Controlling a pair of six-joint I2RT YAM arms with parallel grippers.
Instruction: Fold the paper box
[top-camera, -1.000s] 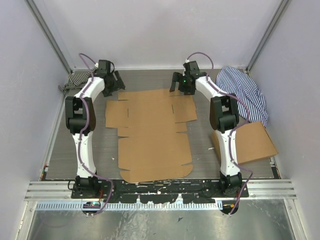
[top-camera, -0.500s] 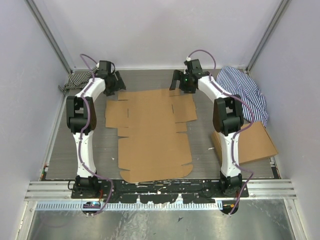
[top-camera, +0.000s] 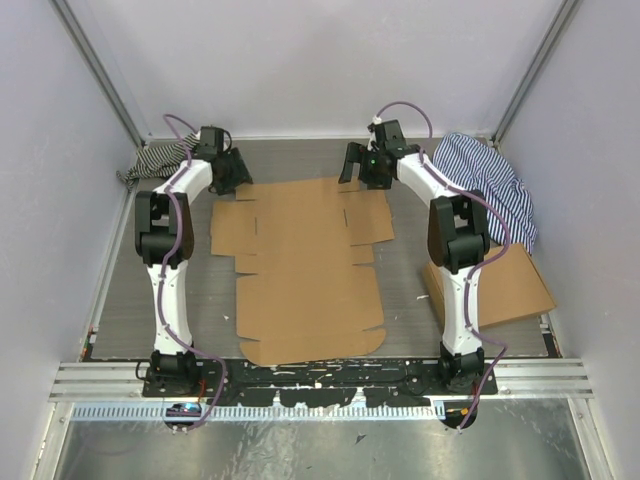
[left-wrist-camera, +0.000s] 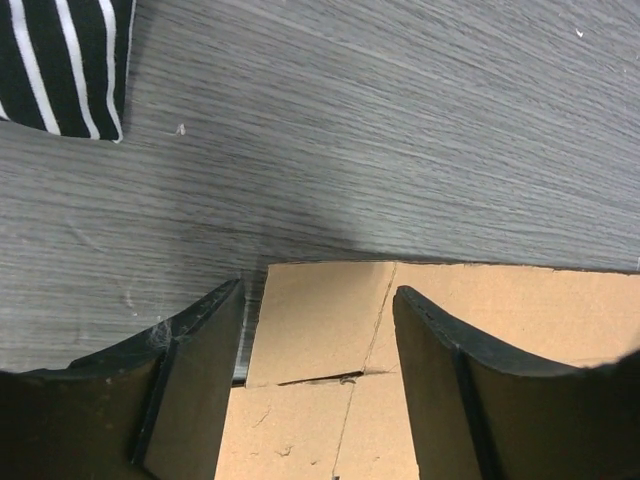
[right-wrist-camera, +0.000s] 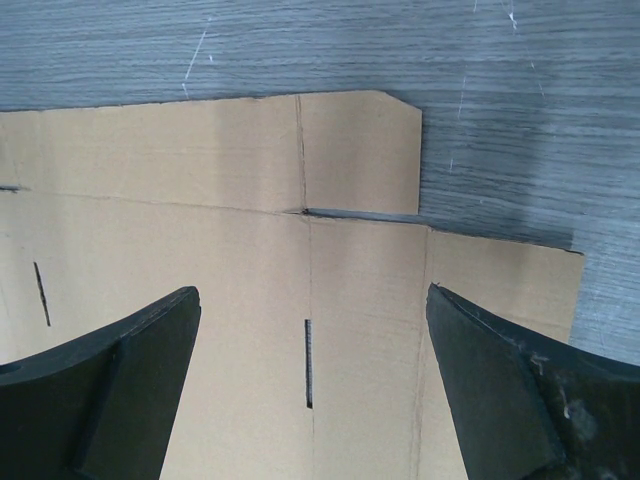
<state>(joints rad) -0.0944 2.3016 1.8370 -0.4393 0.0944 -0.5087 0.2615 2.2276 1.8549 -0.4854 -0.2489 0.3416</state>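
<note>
The paper box (top-camera: 300, 270) lies as a flat brown die-cut sheet in the middle of the table. My left gripper (top-camera: 228, 172) is low over its far left corner. In the left wrist view it (left-wrist-camera: 318, 300) is open, and the corner flap (left-wrist-camera: 315, 320) shows between the fingers (left-wrist-camera: 190, 380). My right gripper (top-camera: 358, 165) hovers over the sheet's far right corner. In the right wrist view it (right-wrist-camera: 312, 300) is wide open above the cardboard (right-wrist-camera: 200, 200), with a narrow slot (right-wrist-camera: 308, 362) between the fingers and nothing held.
A thicker stack of flat cardboard (top-camera: 505, 285) lies at the right by the right arm. A blue striped cloth (top-camera: 485, 180) is heaped at the back right, a black-and-white striped cloth (top-camera: 150, 160) at the back left (left-wrist-camera: 60, 60). Walls enclose three sides.
The left gripper's jaws have narrowed and it has settled lower over the sheet's far left corner. The right gripper has risen slightly and stays wide open.
</note>
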